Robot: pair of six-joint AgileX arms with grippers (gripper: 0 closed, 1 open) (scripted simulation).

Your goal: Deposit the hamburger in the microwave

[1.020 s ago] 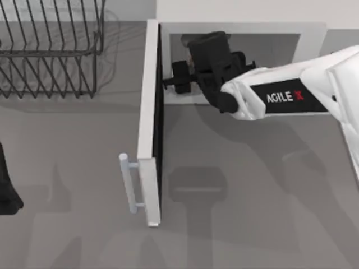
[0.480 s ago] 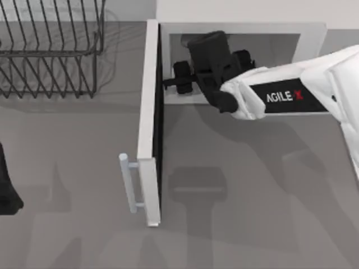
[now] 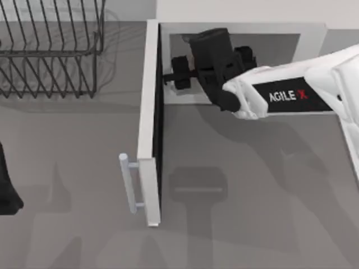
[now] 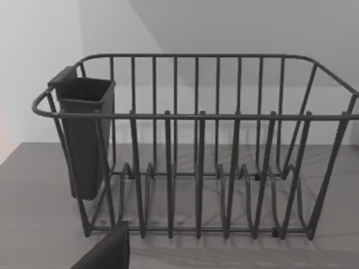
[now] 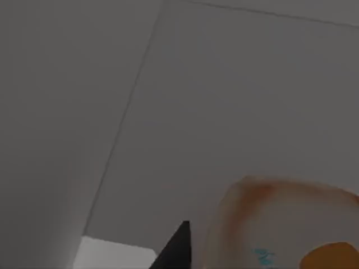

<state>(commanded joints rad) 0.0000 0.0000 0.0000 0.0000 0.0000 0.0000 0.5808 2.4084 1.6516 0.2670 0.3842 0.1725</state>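
The microwave (image 3: pixel 314 31) stands at the back of the table, its door (image 3: pixel 148 112) swung wide open toward the front, with the bar handle (image 3: pixel 128 182) on the outer side. My right arm reaches into the cavity from the right, and the right gripper (image 3: pixel 208 45) is inside it. In the right wrist view the hamburger (image 5: pixel 280 224), a pale tan bun with orange-brown patches, sits close in the gripper over the grey cavity floor, with one dark fingertip (image 5: pixel 176 249) beside it. My left gripper (image 3: pixel 5 185) is parked at the table's left edge.
A dark wire dish rack (image 3: pixel 50 56) stands at the back left; the left wrist view faces the rack (image 4: pixel 196 168) and its dark cutlery cup (image 4: pixel 84 134). The open door splits the table in front of the microwave from the left half.
My right gripper has pushed slightly deeper into the microwave cavity, toward the back. The door and the left arm have not moved.
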